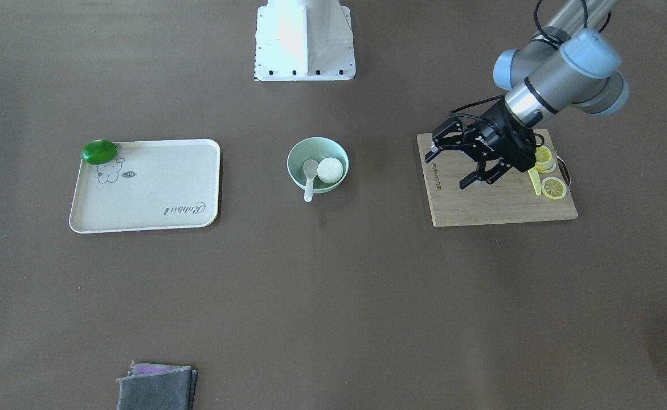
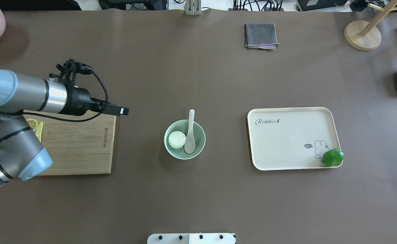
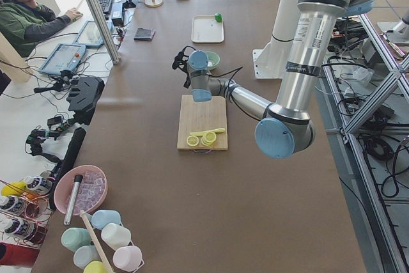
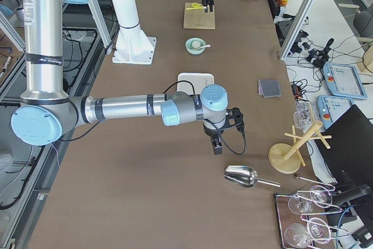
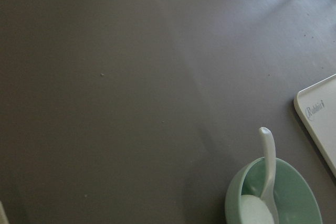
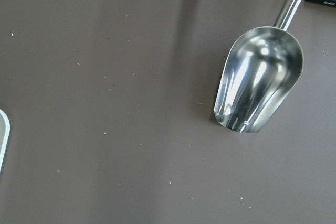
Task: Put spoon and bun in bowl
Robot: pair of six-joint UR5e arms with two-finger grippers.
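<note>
The pale mint-green bowl stands at the table's middle. The white spoon lies in it, handle sticking out over the rim. The white bun sits in the bowl beside the spoon's scoop. The left wrist view shows the bowl, spoon and bun at its lower right. My left gripper is open and empty above the cutting board's edge, apart from the bowl. My right gripper shows only in the exterior right view, empty, and I cannot tell whether it is open or closed.
A wooden cutting board holds lemon slices and a yellow-green knife. A cream tray carries a green lime at its corner. A grey cloth, a metal scoop and a wooden stand lie further off.
</note>
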